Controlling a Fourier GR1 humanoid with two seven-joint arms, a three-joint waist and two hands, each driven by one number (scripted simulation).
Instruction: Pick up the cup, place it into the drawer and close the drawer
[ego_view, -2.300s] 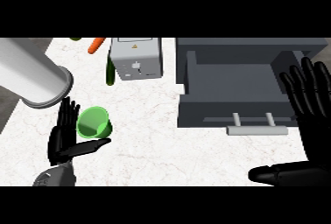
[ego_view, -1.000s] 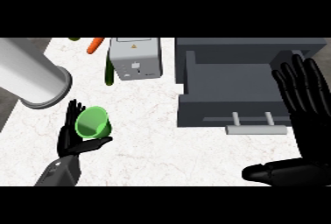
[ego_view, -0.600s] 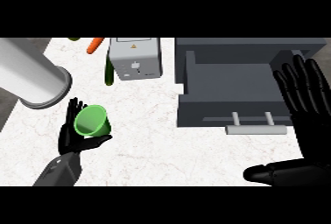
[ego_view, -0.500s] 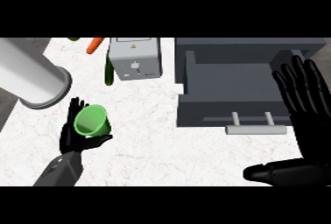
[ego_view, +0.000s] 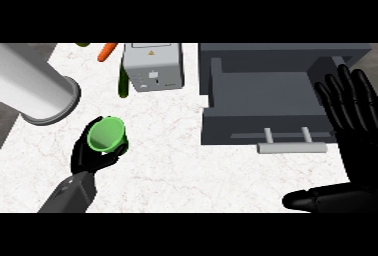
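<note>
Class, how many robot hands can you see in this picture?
2. The left hand is lower left, curled round the green cup; the right hand is open at the right edge, beside the open drawer.

**Desk stock, counted**

We list one desk (ego_view: 184, 170), white and marbled. On it we count:
- one green cup (ego_view: 105, 134)
- one grey drawer (ego_view: 273, 95) with one bar handle (ego_view: 291, 147) on two posts
- one grey box (ego_view: 151, 67)
- one large pale cylinder (ego_view: 37, 95)
- one orange carrot (ego_view: 108, 50)
- one long dark-green vegetable (ego_view: 123, 82)
- one green scrap (ego_view: 83, 44) at the far edge, kind unclear

Robot hands: two, the left robot hand (ego_view: 90, 159) and the right robot hand (ego_view: 354, 107).
</note>
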